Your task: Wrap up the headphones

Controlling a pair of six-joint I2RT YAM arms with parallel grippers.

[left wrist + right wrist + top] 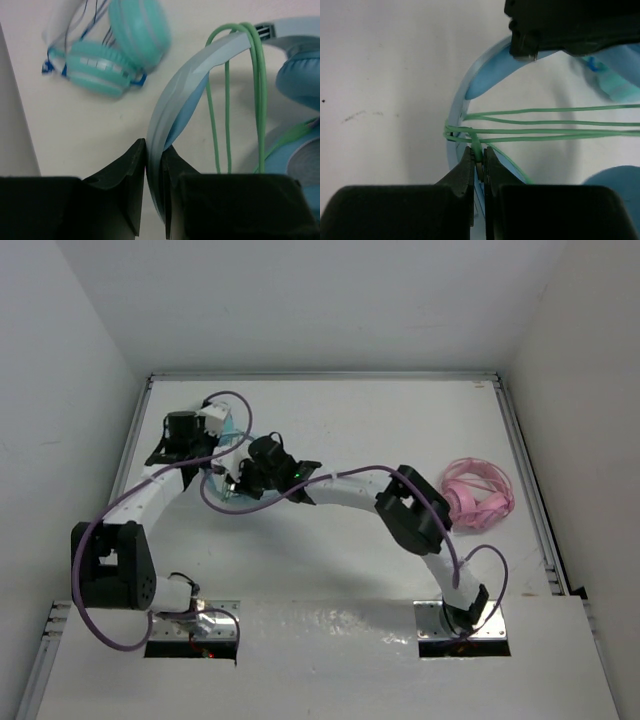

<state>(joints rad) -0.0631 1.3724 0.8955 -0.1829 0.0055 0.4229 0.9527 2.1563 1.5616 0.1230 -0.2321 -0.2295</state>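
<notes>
The light-blue headphones show in both wrist views. My left gripper [155,149] is shut on their headband [200,65], which rises between the fingers. An oval padded cup [300,80] lies at the right. The thin green cable [257,90] loops over the headband in several strands. In the right wrist view the strands [550,125] stretch across the headband arc [456,112]. My right gripper [479,156] is shut on the cable's end beside the band. From above, both grippers meet at the table's far left [235,465], hiding most of the headphones.
Smaller teal headphones [117,52] lie just beyond the left gripper, near the left wall [15,125]. Pink headphones [478,495] rest at the right side of the table. The left gripper's body [570,25] hangs close above the right gripper's view.
</notes>
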